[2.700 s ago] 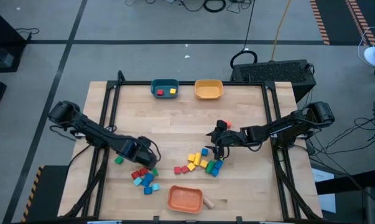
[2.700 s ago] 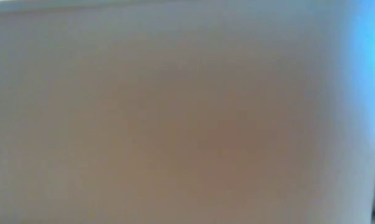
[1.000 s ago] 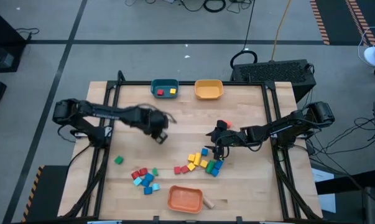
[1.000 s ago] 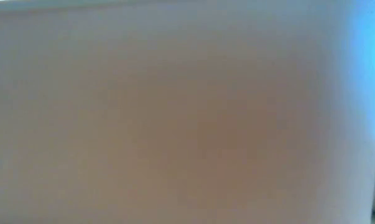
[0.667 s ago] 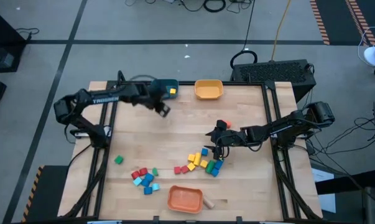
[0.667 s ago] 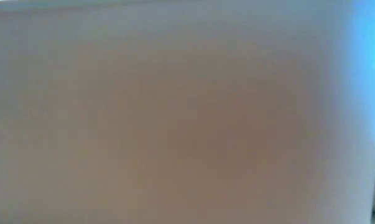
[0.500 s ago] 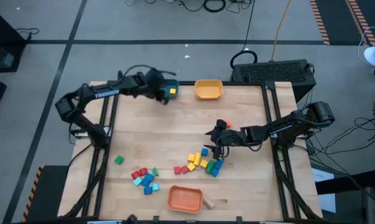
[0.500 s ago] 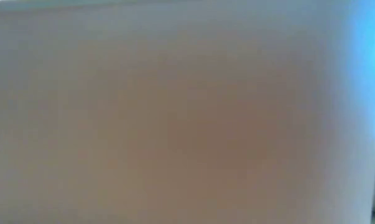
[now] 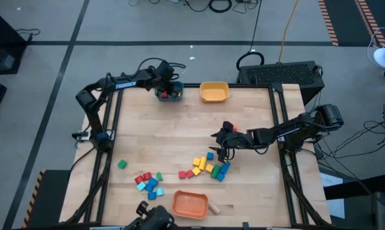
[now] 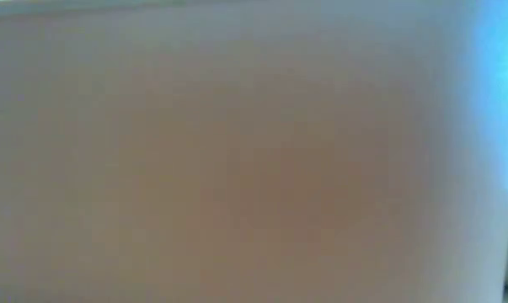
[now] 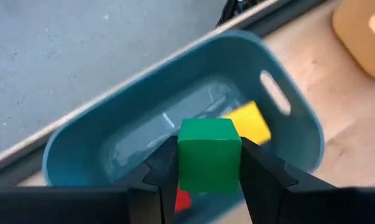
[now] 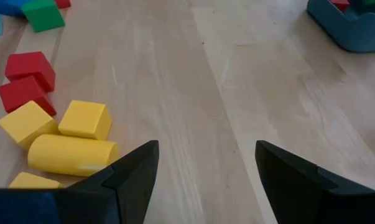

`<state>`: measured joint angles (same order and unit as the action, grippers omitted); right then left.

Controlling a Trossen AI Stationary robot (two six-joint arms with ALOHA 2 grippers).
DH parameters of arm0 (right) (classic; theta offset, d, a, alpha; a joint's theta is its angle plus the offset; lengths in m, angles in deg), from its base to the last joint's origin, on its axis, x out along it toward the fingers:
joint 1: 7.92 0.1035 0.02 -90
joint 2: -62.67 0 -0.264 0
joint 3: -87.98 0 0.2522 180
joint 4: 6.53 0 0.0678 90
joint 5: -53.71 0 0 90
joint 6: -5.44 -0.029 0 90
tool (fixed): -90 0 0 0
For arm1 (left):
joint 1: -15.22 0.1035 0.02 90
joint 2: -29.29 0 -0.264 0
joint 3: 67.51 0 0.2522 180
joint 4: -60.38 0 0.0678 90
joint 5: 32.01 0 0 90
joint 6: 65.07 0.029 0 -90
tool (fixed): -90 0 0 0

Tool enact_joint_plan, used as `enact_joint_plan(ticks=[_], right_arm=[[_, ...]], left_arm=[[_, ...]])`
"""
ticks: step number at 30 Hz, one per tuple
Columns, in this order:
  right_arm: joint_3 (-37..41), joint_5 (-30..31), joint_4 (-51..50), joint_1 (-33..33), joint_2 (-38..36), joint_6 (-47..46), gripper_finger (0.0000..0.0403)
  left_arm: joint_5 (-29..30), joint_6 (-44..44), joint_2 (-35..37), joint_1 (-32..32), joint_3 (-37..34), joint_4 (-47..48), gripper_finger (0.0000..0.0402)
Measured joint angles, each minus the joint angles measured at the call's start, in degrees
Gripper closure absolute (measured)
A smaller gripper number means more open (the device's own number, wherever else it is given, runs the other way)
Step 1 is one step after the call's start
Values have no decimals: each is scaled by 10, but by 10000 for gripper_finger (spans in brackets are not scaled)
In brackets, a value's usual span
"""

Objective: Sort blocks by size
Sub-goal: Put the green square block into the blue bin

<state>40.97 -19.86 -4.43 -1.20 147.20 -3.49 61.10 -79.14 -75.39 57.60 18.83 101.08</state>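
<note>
Over the teal bowl (image 11: 287,134) at the table's 11 o'clock edge: left gripper (image 11: 209,165) clenched on a green cube (image 11: 209,154).
Cube has no long axis; it sits square between the fingers (image 11: 161,168), one flat face toward the wrist camera, plain glossy green. Left wrist view shows a yellow block (image 11: 249,121) and a red block (image 11: 182,200) in the bowl below; high view hides the cube under the arm. Right gripper (image 9: 221,148) hangs with jaws apart near the table's middle, just beside the centre pile. Right wrist view shows a yellow cylinder (image 12: 72,154) lying flat, long axis crosswise to the fingers, beside two red cubes (image 12: 27,81). Low view is blank.
</note>
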Motion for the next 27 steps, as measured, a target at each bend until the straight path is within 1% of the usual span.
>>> enact_joint_plan(ticks=[5, 10, 16, 19, 24, 27], right_arm=[[0, 0, -9, 0, 0, 0, 149], [0, 0, -11, 0, 0, 0, 149], [0, 0, -11, 0, 0, -6, 149], [0, 0, -11, 0, 0, -9, 149], [0, 0, -11, 0, 0, -9, 149], [0, 0, -11, 0, 0, -9, 149]], left_arm=[[1, 10, -21, -1, 22, 39, 259], [1, 13, -22, -2, 28, 71, 252], [2, 40, -22, -9, 28, 59, 249], [2, 41, -22, -13, 28, 45, 248], [2, 45, -22, -13, 28, 52, 247], [2, 54, -22, -13, 28, 57, 235]])
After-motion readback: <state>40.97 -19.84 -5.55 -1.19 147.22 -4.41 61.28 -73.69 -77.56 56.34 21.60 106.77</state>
